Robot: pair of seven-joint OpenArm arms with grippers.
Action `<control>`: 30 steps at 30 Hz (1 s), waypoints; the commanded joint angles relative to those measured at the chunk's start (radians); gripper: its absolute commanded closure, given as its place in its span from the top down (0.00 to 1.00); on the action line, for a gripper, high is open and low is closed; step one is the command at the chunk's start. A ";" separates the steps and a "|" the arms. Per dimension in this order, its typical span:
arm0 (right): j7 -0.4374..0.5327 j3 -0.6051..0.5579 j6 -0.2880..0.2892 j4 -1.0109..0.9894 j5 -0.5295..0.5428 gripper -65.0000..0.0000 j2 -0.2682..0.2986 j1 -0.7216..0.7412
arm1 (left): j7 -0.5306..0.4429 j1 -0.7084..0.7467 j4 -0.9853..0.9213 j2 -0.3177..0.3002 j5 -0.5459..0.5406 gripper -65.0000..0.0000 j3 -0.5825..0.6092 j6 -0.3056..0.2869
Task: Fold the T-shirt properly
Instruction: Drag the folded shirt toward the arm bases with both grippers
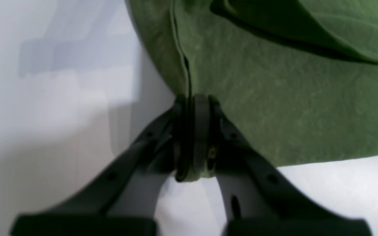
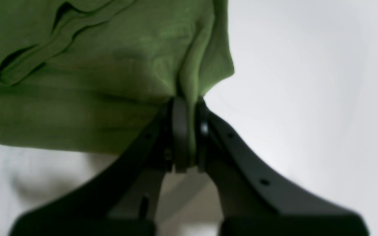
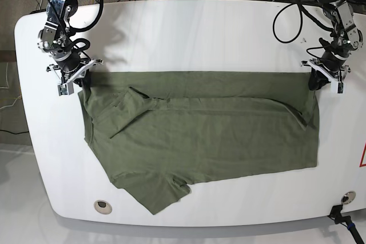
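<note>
The olive-green T-shirt (image 3: 200, 130) lies spread across the white table (image 3: 200, 32), with its far edge folded over toward the front and one sleeve sticking out at the front left. My left gripper (image 1: 195, 131) is shut on the T-shirt's (image 1: 274, 98) far corner; in the base view this gripper (image 3: 316, 78) is at the right. My right gripper (image 2: 187, 131) is shut on a bunched corner of the T-shirt (image 2: 94, 82); in the base view it (image 3: 84, 78) is at the far left. Both corners are raised slightly off the table.
Cables (image 3: 286, 21) hang from both arms over the table's far side. A round dark hole (image 3: 102, 205) sits near the front left edge, and a small black fitting (image 3: 346, 198) at the front right corner.
</note>
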 commanded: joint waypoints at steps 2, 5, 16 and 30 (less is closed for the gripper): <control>-0.036 0.001 0.004 0.040 -0.017 0.00 0.009 -0.031 | 0.027 0.002 0.015 -0.012 0.013 0.00 -0.001 -0.001; -0.036 0.001 0.004 0.105 -0.015 0.00 -0.006 -0.077 | 0.030 0.055 0.075 -0.014 0.013 0.00 -0.001 -0.001; -0.071 0.110 0.004 0.281 -0.017 0.00 -0.086 -0.292 | 0.032 0.279 0.250 -0.014 0.010 0.00 -0.005 -0.001; -0.071 0.113 0.004 0.407 -0.017 0.00 -0.088 -0.549 | 0.032 0.538 0.428 -0.012 0.008 0.00 -0.008 -0.001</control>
